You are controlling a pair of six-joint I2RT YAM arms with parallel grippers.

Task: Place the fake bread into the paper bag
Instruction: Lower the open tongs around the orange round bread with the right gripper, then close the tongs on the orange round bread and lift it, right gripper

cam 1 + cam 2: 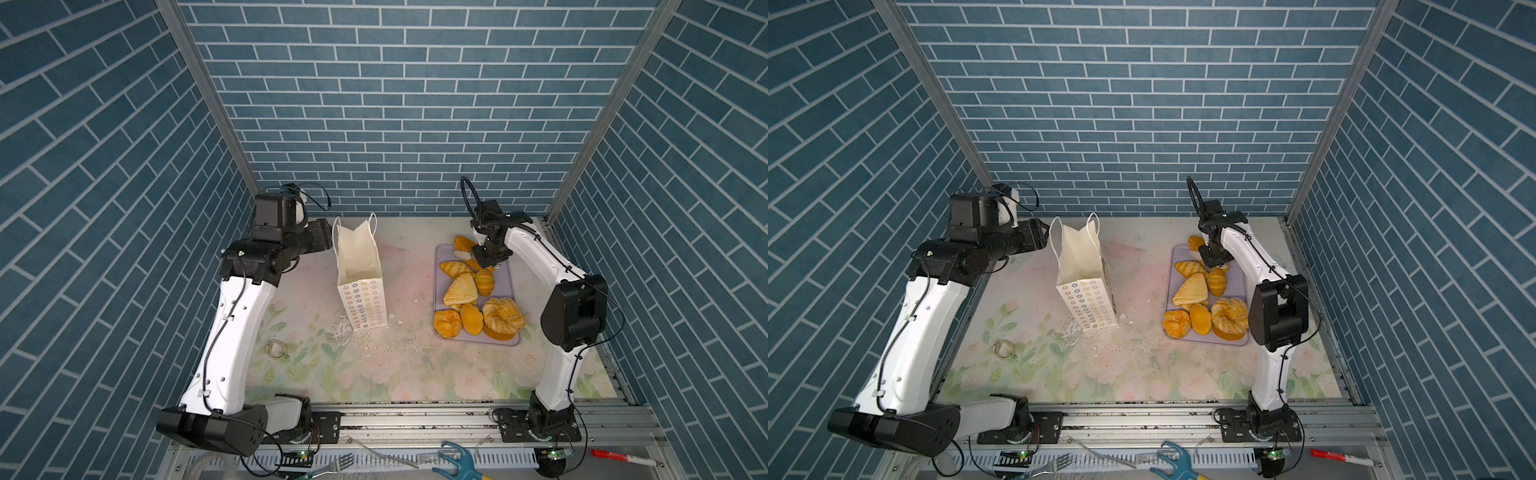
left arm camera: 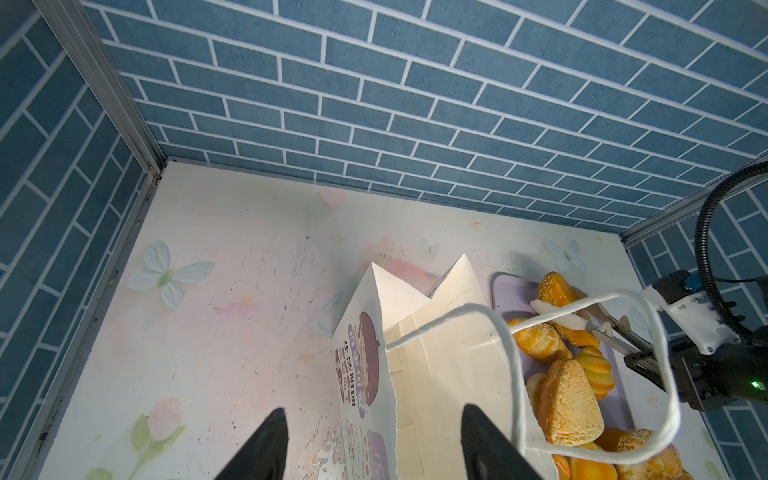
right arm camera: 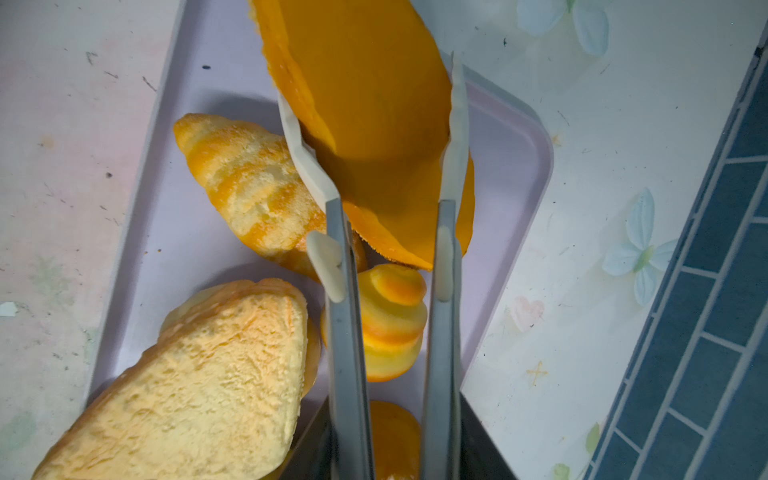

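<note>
The paper bag [image 1: 359, 266] stands upright with its mouth open, left of centre on the floral table [image 1: 374, 374]. Its cord handles stick up at the far end. From above, its white inside and patterned front show in both top views.

The left gripper [image 1: 328, 241] sits right at the bag's far-left rim. Its black fingers [image 2: 270, 440] are spread wide with nothing pinched. In the left wrist view the bag's printed wall lines up between them, but I can't tell if either one actually touches the paper.

All the fake bread [image 1: 1192, 291] is over on the lavender tray [image 1: 505, 286] to the right, well apart from the bag. The right gripper [image 3: 370, 83] is at the tray's far end. Its long pale fingers [image 3: 455, 124] are pressed against both sides of the oval loaf [image 3: 374, 104], which is tipped so its flat orange underside faces the wrist camera.

Just beside the loaf lies a striped croissant [image 3: 249, 187], and a small ridged bun [image 3: 390, 320] sits below the fingers. The triangle [image 1: 460, 289] is mid-tray. At the near end there's a round bun [image 1: 447, 323], a smooth oval bun [image 1: 471, 319] and the sugar-speckled twist [image 1: 503, 316], all crowded together and touching.
</note>
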